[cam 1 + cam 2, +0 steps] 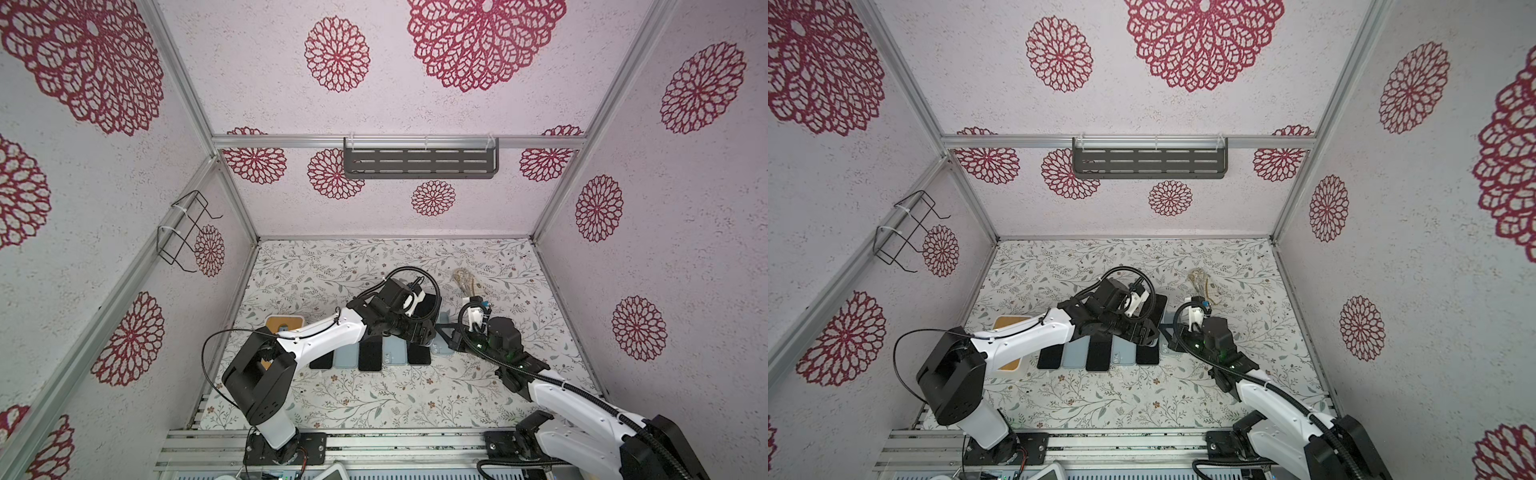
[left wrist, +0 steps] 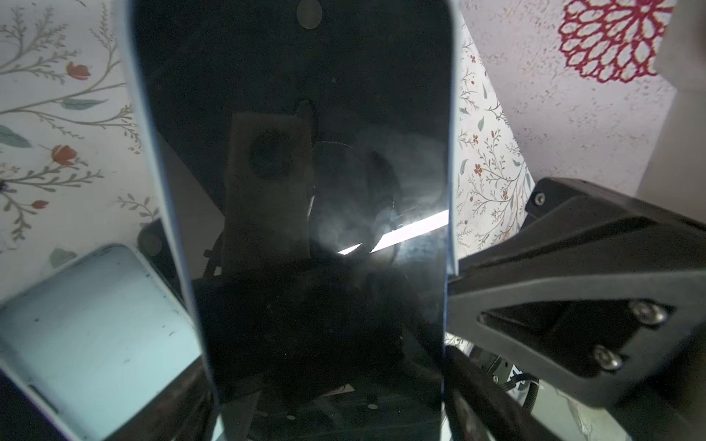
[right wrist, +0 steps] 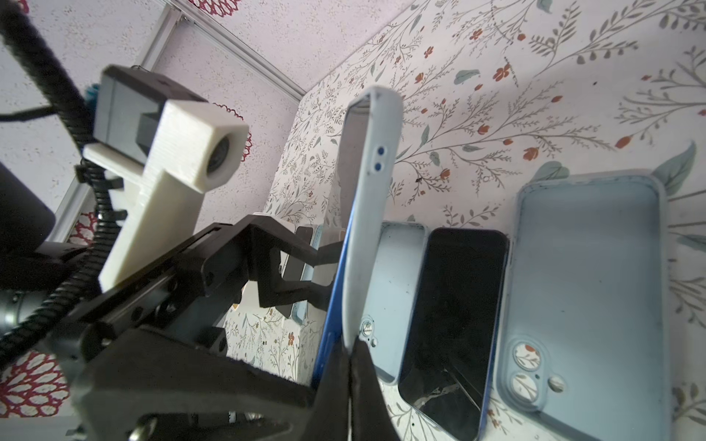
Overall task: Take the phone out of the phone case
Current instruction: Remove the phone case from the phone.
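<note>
The phone [image 2: 298, 183], black screen and blue rim, stands on edge between both grippers, its screen dark in a top view [image 1: 429, 306]. The light blue phone case [image 3: 367, 198] still covers its back. Near my right gripper [image 3: 349, 355] the phone's blue edge [image 3: 331, 305] has parted from the case. That gripper is shut on the case wall. My left gripper [image 2: 328, 401] straddles the phone's width, fingers [image 3: 305, 254] beside its long edges; whether they press on it does not show.
On the floral table [image 1: 374, 399], a row of bare black phones [image 1: 370, 355] and empty light blue cases [image 1: 345, 357] lies under the arms. An orange-and-white tray [image 1: 284, 323] sits left, a clear bundle [image 1: 465, 280] behind. A shelf [image 1: 419, 163] and wire basket [image 1: 187, 232] hang on the walls.
</note>
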`<state>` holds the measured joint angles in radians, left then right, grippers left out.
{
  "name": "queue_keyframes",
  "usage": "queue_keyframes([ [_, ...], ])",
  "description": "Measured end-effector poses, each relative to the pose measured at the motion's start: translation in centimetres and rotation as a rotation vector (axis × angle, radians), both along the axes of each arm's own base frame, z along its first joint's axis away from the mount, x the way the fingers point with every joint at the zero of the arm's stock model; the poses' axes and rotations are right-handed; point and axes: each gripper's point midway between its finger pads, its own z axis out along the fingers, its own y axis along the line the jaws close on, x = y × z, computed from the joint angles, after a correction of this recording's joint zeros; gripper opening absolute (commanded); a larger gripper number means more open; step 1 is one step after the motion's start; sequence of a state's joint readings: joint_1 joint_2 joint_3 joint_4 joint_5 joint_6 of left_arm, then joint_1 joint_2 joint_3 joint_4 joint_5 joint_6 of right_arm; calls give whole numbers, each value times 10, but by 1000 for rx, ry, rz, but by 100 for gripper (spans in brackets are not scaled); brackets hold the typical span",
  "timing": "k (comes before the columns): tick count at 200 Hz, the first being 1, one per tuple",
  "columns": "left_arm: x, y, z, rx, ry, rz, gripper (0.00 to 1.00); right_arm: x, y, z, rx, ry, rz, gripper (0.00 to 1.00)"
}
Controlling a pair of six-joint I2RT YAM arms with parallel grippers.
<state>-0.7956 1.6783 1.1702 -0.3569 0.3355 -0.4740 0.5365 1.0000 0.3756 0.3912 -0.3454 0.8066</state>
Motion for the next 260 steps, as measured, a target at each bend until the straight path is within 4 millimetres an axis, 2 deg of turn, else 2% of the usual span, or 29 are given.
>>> queue_keyframes([
  [43, 1, 1, 1, 16, -13, 1, 72, 1, -1, 0, 2, 1, -4, 0],
  [132, 1, 1, 1, 13, -13, -1, 56, 1, 0, 0, 9, 7, 0, 0],
  [260, 4, -2, 4, 6, -25, 13, 45, 5, -7, -8, -66, 51, -41, 0],
])
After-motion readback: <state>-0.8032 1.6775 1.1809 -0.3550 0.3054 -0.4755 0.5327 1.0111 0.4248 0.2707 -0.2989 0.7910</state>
